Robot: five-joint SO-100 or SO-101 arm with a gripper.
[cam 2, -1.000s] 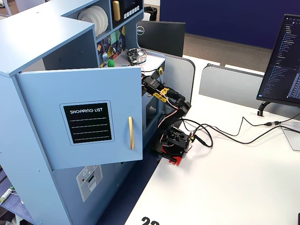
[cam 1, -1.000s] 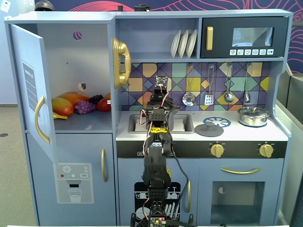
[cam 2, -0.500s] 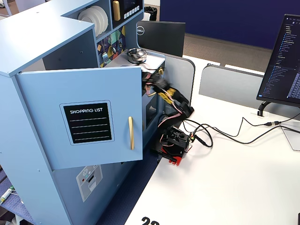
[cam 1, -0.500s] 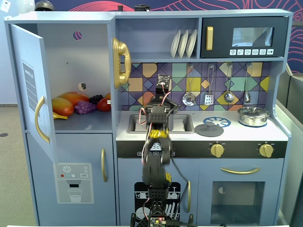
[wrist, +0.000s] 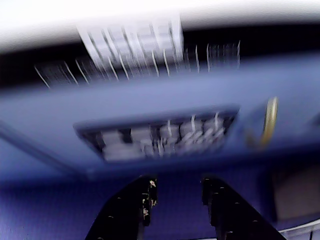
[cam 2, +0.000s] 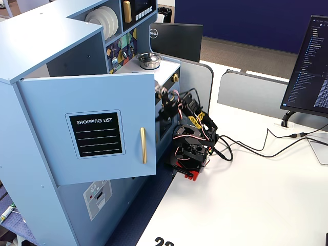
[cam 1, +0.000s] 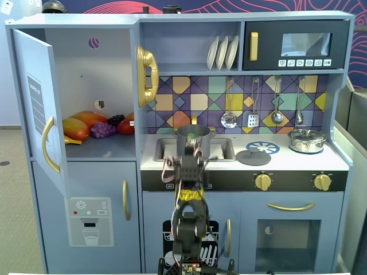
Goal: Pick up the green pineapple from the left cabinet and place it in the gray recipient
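Note:
The gray recipient (cam 1: 204, 132) stands in the sink basin, behind my arm (cam 1: 186, 172). A small bright-green bit (cam 1: 191, 136) shows just inside its rim; it looks like the green pineapple, but its shape is too small to make out. The left cabinet (cam 1: 109, 74) stands with its blue door (cam 1: 34, 103) swung wide; no green fruit shows on its shelf. In the blurred wrist view my gripper (wrist: 177, 185) is open and empty, and it faces the blue lower front of the kitchen. The arm is raised to counter height in front of the sink.
An orange mango (cam 1: 86, 120), purple grapes (cam 1: 103, 130) and a red fruit (cam 1: 126, 127) lie on the cabinet shelf. A flat gray lid (cam 1: 253, 156) and a silver lidded pot (cam 1: 307, 139) sit on the counter. The open door (cam 2: 97, 133) juts out; cables (cam 2: 256, 143) cross the white table.

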